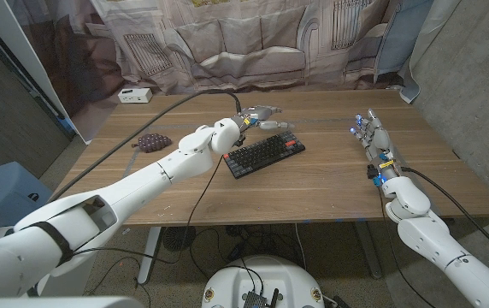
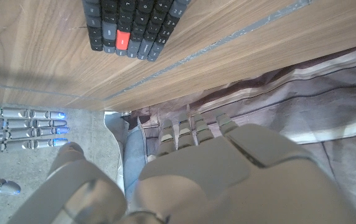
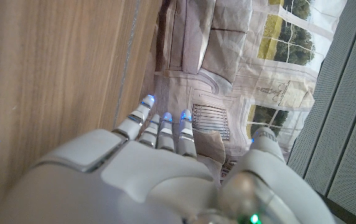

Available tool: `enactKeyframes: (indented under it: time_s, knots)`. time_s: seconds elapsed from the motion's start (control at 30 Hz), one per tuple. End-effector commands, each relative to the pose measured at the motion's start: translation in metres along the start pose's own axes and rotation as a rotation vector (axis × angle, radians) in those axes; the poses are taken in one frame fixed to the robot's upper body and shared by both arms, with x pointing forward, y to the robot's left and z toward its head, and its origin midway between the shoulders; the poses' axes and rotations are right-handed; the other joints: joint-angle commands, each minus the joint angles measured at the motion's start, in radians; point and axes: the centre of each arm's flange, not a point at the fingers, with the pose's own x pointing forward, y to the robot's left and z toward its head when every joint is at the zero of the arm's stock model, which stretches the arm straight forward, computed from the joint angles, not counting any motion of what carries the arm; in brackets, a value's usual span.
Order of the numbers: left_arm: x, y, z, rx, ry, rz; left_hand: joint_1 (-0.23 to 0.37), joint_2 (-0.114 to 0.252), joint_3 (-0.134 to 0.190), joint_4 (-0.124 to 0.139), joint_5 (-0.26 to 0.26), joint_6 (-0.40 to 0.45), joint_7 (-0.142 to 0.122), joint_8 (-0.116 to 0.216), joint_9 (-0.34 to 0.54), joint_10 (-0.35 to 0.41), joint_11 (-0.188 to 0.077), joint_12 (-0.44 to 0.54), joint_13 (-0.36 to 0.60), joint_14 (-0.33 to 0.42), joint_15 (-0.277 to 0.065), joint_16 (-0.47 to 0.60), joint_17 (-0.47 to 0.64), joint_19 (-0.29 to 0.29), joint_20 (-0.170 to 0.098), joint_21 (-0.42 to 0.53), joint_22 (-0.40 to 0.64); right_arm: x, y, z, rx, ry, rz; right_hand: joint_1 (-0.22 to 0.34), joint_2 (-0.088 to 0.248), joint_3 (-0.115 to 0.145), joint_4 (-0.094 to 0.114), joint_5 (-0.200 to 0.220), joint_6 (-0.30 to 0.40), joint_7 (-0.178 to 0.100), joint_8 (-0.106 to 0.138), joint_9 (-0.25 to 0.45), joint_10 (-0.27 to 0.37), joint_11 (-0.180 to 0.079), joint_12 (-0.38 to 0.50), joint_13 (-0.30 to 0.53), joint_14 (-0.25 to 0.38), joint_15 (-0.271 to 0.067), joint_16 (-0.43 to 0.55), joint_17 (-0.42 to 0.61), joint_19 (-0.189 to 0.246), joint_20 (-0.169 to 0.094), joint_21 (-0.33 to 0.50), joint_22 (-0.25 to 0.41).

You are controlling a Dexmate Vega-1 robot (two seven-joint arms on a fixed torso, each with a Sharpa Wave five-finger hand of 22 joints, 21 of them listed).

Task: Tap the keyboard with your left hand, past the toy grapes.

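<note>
Black keyboard (image 1: 264, 156) lies just below your left robot hand (image 1: 260, 115), long axis slanting across the bench (image 1: 313, 188); fingers apart, holding nothing, grapes (image 1: 153, 141) behind.

A: What lies beyond the left hand (image 2: 228, 174)?
B: The wooden counter (image 2: 53, 56), a black keyboard (image 2: 134, 25) on it with some red keys; a printed curtain (image 2: 315, 93) behind.
A: Anything else?
B: The right hand (image 2: 16, 127), fingers straight, tips lit blue

A small white box (image 1: 133, 95) sits at my worktop's (image 1: 313, 184) far left corner, before a sofa-printed backdrop curtain (image 1: 253, 43).
</note>
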Motion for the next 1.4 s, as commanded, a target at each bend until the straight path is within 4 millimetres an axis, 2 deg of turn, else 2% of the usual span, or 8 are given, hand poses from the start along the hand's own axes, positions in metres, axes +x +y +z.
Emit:
enactKeyframes:
  time_s: [0.03,0.4,0.87,1.07,1.4]
  knots:
    - [-0.014,0.007,-0.017,-0.103,0.016,0.025,0.004,0.011,-0.006,-0.001,-0.004,0.025,0.006,0.007,0.001,0.023,-0.002,0.012,0.004,0.025,0.004,0.009,0.004,0.014,0.009,0.006,0.004,0.002,0.002,-0.001,0.001,-0.001,0.012,0.003,0.011,-0.006,0.000,0.003,0.004,0.001,-0.002,0.005,0.010,0.001,0.001,0.003,0.012,-0.001,0.000,0.003,0.013,-0.001,0.001,0.003]
    - [-0.033,0.016,-0.029,-0.215,0.010,0.079,0.006,0.012,-0.007,-0.002,-0.004,0.045,0.013,0.007,0.001,0.042,0.003,0.018,0.004,0.043,0.003,0.011,0.004,0.021,0.009,0.007,0.003,0.006,0.005,0.000,-0.004,-0.006,0.034,0.004,0.010,-0.008,-0.001,0.003,0.002,0.002,-0.002,0.005,0.012,0.004,0.001,0.004,0.016,0.000,0.001,0.003,0.019,-0.003,0.002,0.003]
    - [-0.061,0.016,-0.044,-0.343,0.011,0.156,0.008,0.014,-0.009,-0.004,-0.004,0.060,0.017,0.005,0.001,0.063,0.009,0.024,0.003,0.060,-0.003,0.013,0.003,0.028,0.004,0.008,0.003,0.008,0.011,0.003,-0.017,-0.008,0.057,0.004,0.011,-0.008,-0.001,0.003,0.002,0.002,-0.002,0.005,0.015,0.005,0.002,0.004,0.020,-0.001,0.002,0.003,0.023,-0.002,0.003,0.003]
    - [-0.071,0.016,-0.052,-0.396,0.010,0.200,0.009,0.016,-0.010,-0.005,-0.004,0.068,0.019,0.003,0.000,0.072,0.003,0.025,0.002,0.075,-0.006,0.015,0.003,0.047,0.003,0.013,0.003,0.008,0.013,0.003,-0.020,-0.009,0.068,0.004,0.011,-0.009,-0.001,0.004,0.001,0.002,-0.002,0.005,0.017,0.007,0.003,0.004,0.022,-0.001,0.002,0.003,0.025,-0.001,0.003,0.003]
    - [-0.084,0.017,-0.063,-0.453,0.017,0.232,0.011,0.017,-0.010,-0.007,-0.004,0.077,0.020,0.001,0.000,0.084,0.009,0.027,0.001,0.088,-0.007,0.015,0.003,0.068,0.005,0.019,0.003,0.008,0.016,0.004,-0.018,-0.017,0.082,0.003,0.010,-0.010,-0.001,0.004,-0.002,0.002,-0.003,0.006,0.020,0.005,0.003,0.004,0.027,-0.001,0.004,0.003,0.031,-0.002,0.004,0.002]
